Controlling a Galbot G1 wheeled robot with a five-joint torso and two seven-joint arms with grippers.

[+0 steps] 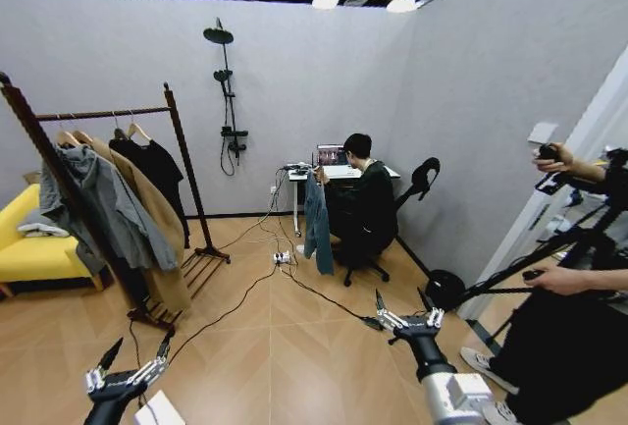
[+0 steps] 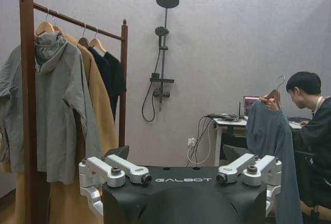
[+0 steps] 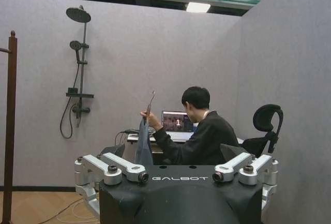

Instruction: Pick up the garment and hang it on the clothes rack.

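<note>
The garment (image 1: 317, 224), a dark teal shirt-jacket on a hanger, hangs from the raised hand of a person seated at a desk across the room; it also appears in the left wrist view (image 2: 271, 146) and the right wrist view (image 3: 144, 149). The clothes rack (image 1: 108, 113) stands at the left, its dark wooden post (image 2: 27, 105) close to my left arm. Low in front of me, my left gripper (image 1: 132, 356) and right gripper (image 1: 404, 309) are both open and hold nothing, far from the garment.
A grey hooded coat (image 1: 98, 199), a tan coat and a black garment hang on the rack bar. Cables (image 1: 245, 288) trail over the wooden floor. A shower stand (image 1: 228, 91), yellow sofa (image 1: 34, 248), office chair (image 1: 424, 178) and a person with a tripod (image 1: 579, 278) surround the room.
</note>
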